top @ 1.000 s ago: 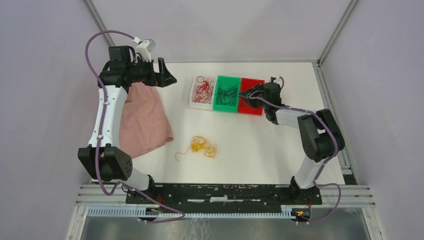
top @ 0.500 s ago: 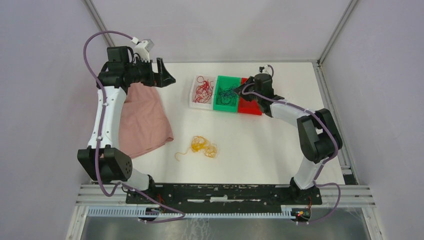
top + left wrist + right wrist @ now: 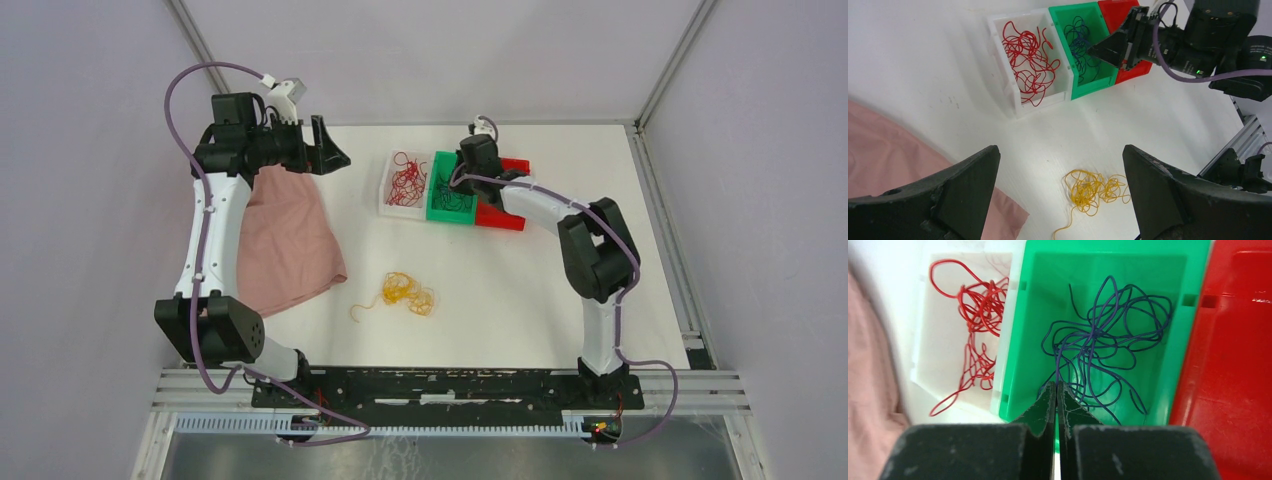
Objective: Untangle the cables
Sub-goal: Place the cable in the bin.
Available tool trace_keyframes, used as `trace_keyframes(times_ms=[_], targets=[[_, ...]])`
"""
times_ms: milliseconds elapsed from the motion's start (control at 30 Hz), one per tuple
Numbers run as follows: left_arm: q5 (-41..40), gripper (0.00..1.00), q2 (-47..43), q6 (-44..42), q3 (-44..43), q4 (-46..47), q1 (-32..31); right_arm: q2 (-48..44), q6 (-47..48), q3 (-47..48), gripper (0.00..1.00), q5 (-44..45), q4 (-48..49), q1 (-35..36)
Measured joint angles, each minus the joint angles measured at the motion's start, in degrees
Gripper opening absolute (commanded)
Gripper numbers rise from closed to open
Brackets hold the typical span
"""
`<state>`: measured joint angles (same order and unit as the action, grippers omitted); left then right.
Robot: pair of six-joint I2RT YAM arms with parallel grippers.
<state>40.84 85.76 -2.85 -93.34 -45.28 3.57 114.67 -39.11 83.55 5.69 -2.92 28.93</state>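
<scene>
While the right gripper (image 3: 1056, 386) is held low over the green bin (image 3: 1048, 280), its fingers are seen pressed tight together, tips right at the dark blue cables (image 3: 1098, 340) coiled inside. Whether a strand is pinched there cannot be told. Red cables (image 3: 979, 310) are heaped in the white bin (image 3: 943, 340) just left of the green one, and a red bin (image 3: 1233, 365) is set against its right side. Out on the table (image 3: 500, 290), the yellow cables (image 3: 408, 293) are found in a loose tangle, nearer the arm bases and well apart from the bins. At the far left, the left gripper (image 3: 1058, 152) is held wide open by the far end of a pink cloth (image 3: 285, 240), with nothing gripped.
</scene>
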Motion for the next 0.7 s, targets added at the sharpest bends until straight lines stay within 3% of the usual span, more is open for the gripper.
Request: trace_keyframes(times_ms=[267, 367, 433, 567, 700], targets=[[0.2, 0.99, -0.1, -1.7, 0.0, -1.0, 0.3, 8.3, 7.6, 9.4, 0.0, 6.9, -7.6, 3.9], [0.2, 0.99, -0.3, -2.9, 0.0, -1.8, 0.3, 9.4, 8.9, 10.0, 0.05, 7.9, -9.0, 4.7], [0.2, 0.99, -0.7, -3.4, 0.0, -2.2, 0.4, 9.5, 9.3, 10.1, 0.16, 8.4, -9.7, 4.9], [0.3, 0.99, -1.6, -4.9, 0.0, -2.8, 0.5, 8.9, 10.6, 10.6, 0.46, 7.4, -10.9, 5.0], [0.2, 0.99, -3.5, -7.1, 1.0, -2.6, 0.9, 4.2, 12.0, 10.3, 0.6, 4.9, -11.6, 5.2]])
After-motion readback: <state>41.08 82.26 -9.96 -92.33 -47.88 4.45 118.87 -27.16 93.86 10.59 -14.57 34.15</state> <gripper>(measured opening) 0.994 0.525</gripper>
